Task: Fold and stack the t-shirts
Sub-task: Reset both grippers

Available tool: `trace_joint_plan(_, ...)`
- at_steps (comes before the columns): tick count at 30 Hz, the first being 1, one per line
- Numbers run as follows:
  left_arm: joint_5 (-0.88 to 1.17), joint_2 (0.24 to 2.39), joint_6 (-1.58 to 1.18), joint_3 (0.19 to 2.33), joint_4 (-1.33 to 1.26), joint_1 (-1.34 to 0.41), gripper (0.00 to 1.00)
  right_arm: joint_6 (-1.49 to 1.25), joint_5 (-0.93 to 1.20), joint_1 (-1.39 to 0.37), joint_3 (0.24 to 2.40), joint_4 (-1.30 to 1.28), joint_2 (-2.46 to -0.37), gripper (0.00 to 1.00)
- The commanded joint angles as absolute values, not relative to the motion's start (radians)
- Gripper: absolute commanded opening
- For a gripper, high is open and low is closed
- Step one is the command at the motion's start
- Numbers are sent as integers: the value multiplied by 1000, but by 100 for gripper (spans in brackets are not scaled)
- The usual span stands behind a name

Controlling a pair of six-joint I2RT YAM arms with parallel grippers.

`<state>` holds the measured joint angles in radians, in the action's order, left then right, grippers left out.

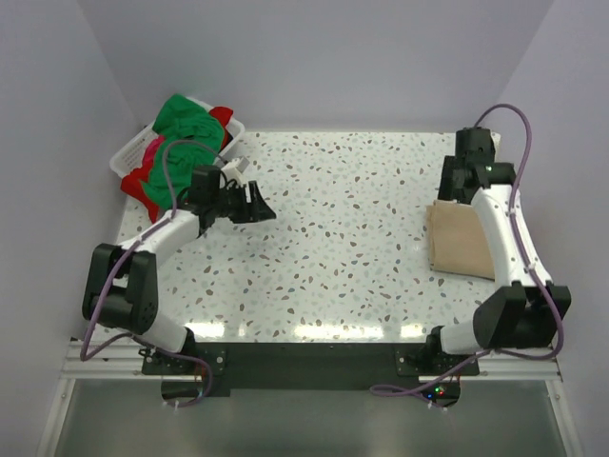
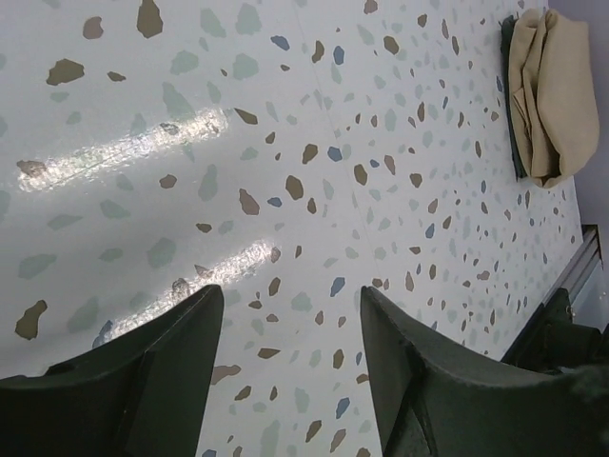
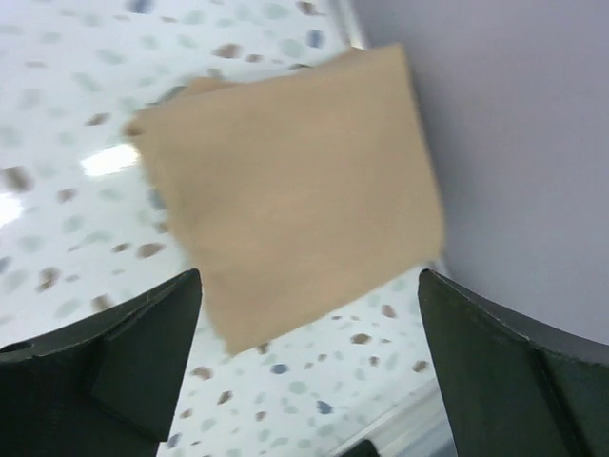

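top external view, far left: one white basket (image 1: 128,157) sits at the far left corner of the desk (image 1: 352,238), heaped with green cloth (image 1: 186,119) and red cloth (image 1: 143,183). the heap is bunched, so the number of t-shirts in it cannot be counted, and a purple cable (image 1: 169,171) crosses part of it. just right of the basket, the left fingers (image 1: 259,205) hang over bare desk. the left wrist view shows both of them (image 2: 162,381) spread apart, with nothing between but speckled surface.

well to the right, near the desk's right edge, one tan t-shirt (image 1: 457,238) lies folded flat, its right side hidden under the right arm (image 1: 504,238). in the left wrist view a strip of dark grey cloth (image 2: 509,86) shows beneath the tan one, too thin to make out further. the right fingers (image 3: 133,352) stand wide apart above the tan t-shirt (image 3: 285,190), empty and not touching it, though that view is blurred. there are two arms, each with two fingers.
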<state>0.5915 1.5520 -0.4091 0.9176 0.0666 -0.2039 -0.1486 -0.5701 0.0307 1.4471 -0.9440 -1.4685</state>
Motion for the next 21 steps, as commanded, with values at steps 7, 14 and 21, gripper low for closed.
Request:
trace_joint_plan(7,306,1269,-408,847,149,-198,64,-316,-14,-210,1132,-566,-1252,99)
trace_joint_plan(14,112,1063,-452,766,192,-198,65,-443,55,-403,982,-365,-1229,98)
trace_joint_plan(21,17,968,-495,738,281,-199,67,-436,75,-502,965,-362,-1269,98)
